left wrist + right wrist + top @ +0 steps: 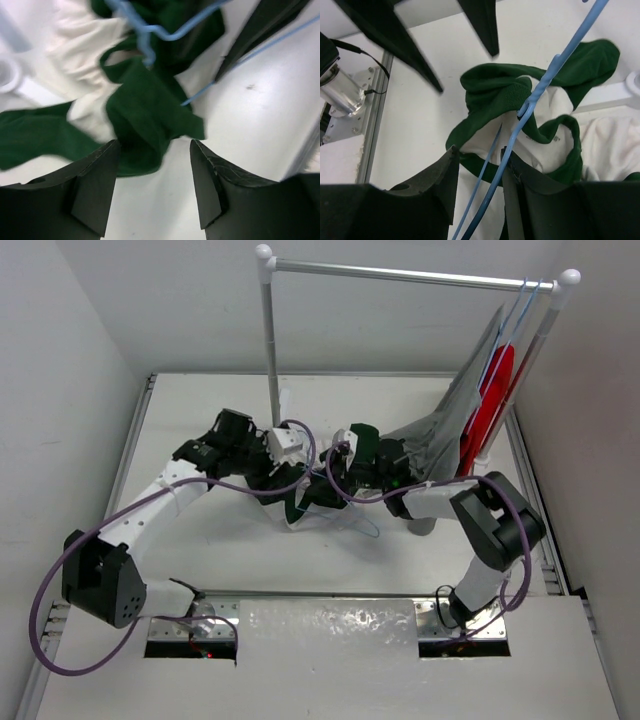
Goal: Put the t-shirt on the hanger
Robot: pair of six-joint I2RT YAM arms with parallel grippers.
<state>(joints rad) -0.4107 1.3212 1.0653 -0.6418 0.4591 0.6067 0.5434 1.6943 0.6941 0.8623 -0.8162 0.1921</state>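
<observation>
The t-shirt (545,150) showed a cream-white body with dark green sleeves and collar band. The hanger (526,109) was pale blue, the desk (200,550) white. At the far right corner hung a plain grey shirt (452,422) and a red shirt (492,405).

The white surface (220,560) carries a crumpled t-shirt (300,502), cream with dark green parts. It is heaped about midway between the left and right edges, nearer the far edge than the near one. A white rail (271,370) stands on the surface, one post just behind the shirt, the other close to the right edge.
</observation>
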